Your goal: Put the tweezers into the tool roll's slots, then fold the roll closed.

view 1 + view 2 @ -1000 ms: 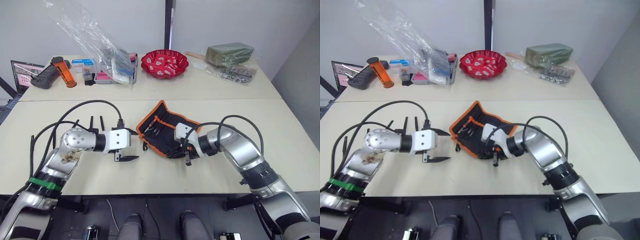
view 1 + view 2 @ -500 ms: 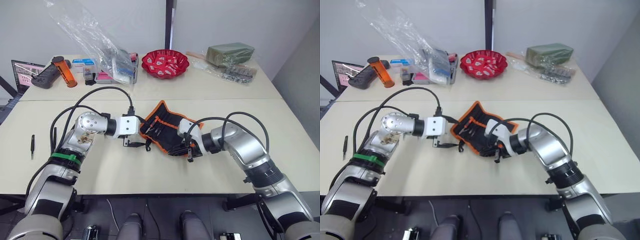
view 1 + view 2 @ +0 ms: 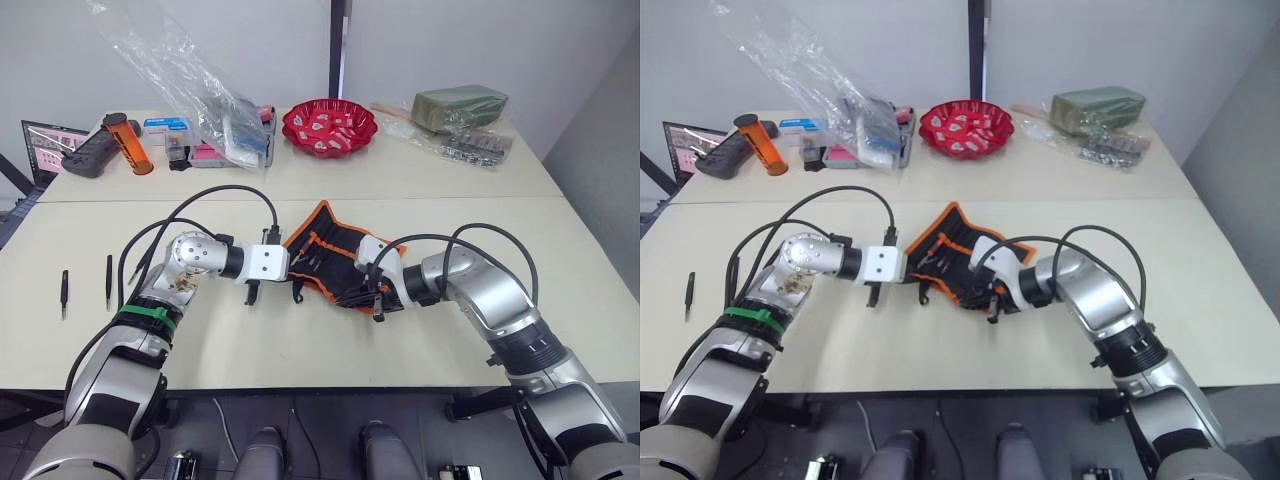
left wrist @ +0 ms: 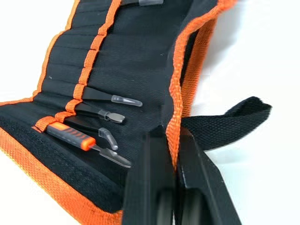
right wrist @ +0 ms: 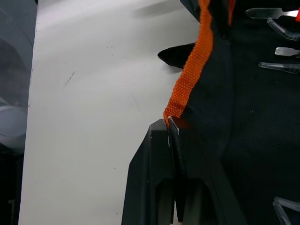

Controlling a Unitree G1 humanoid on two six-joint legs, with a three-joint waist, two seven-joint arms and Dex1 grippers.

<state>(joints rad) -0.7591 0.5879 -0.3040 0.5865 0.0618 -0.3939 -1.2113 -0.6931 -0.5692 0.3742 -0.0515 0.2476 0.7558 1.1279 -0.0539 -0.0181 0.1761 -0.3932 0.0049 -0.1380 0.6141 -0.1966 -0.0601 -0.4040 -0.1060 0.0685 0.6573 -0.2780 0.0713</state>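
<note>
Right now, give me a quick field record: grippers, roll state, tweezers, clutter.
left gripper: shut on the tool roll's orange edge, near the strap
right gripper: shut on the orange edging at the roll's near-right corner
tool roll: lying open on the table, not folded yet
slots: several tools seated, tips sticking out
tweezers: about five loose on the table, far left, outside the roll
clutter: red bowl, plastic bag, orange cylinder at the far edge
</note>
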